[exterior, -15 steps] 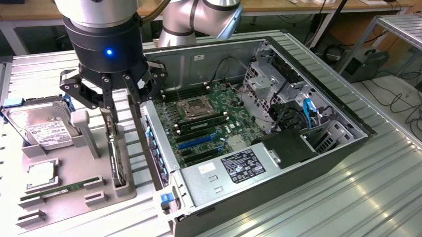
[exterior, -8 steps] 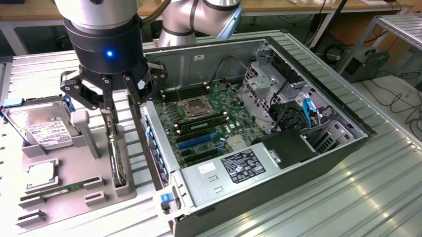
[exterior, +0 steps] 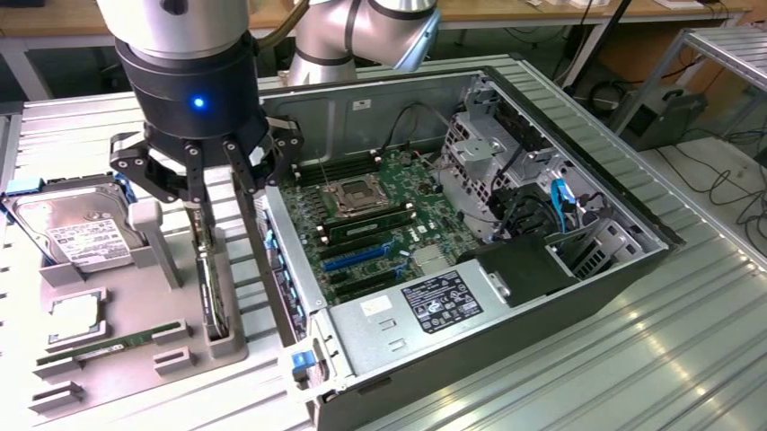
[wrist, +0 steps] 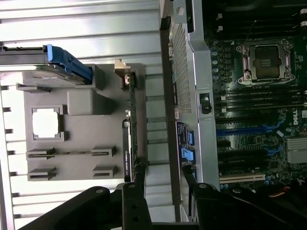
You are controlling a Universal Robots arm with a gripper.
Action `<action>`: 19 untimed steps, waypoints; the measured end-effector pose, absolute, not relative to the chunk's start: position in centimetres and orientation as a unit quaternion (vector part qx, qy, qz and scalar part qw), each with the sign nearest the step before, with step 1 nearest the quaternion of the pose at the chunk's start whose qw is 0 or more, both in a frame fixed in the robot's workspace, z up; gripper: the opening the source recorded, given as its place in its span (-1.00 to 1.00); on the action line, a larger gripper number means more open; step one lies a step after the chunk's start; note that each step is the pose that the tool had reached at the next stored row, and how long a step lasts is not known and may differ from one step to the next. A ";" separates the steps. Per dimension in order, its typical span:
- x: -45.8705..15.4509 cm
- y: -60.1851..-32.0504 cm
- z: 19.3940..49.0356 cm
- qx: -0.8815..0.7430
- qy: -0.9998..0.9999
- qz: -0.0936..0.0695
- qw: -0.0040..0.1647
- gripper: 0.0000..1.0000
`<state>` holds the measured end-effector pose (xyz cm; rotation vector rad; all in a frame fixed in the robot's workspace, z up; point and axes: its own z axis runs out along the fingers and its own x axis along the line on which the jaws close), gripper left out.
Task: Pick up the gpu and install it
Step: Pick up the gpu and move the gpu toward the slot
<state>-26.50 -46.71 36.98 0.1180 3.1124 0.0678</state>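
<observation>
The gpu (exterior: 214,301) (wrist: 128,143) stands on its long edge in a slot of a grey tray (exterior: 126,296) (wrist: 81,132), at about eight o'clock in the exterior view, just outside the open computer case (exterior: 563,296). It has not been lifted, and its metal bracket end points away from the wrist camera. The gripper (exterior: 254,337) (wrist: 163,170) hangs straight above it with its two long fingers spread wide and nothing between them. One finger (wrist: 139,175) comes down right at the near end of the card, though I cannot tell whether it touches. The other finger (wrist: 188,176) comes down by the case's side wall, next to some blue tabs (wrist: 187,153). On the same tray, toward nine o'clock from the card, a hard drive (exterior: 74,238) (wrist: 33,79) sits upright in its cradle. Below it, at about seven o'clock, lie a square processor chip (exterior: 74,310) (wrist: 46,122) and a narrow memory stick (exterior: 102,348) (wrist: 72,152). Inside the case, at three o'clock from the card, the motherboard (exterior: 383,238) (wrist: 259,120) lies exposed with its processor socket (exterior: 357,193) (wrist: 266,60) bare. The power supply (exterior: 419,305) fills the corner at five o'clock. Tray and case rest on a ribbed metal table (exterior: 576,386).
</observation>
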 end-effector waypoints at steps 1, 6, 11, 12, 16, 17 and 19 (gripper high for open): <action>-26.6 -46.7 36.9 0.038 0.999 0.022 0.013 -0.15; -26.8 -46.7 36.7 0.038 0.999 0.022 0.013 -0.15; -26.8 -46.7 36.5 0.038 0.999 0.022 0.013 -0.15; -26.8 -46.7 36.5 0.038 0.999 0.022 0.013 -0.15; -26.9 -46.7 36.3 0.038 0.999 0.022 0.013 -0.15; -26.9 -46.7 36.3 0.038 0.999 0.022 0.013 -0.15; -26.9 -46.7 36.2 0.038 0.999 0.022 0.013 -0.15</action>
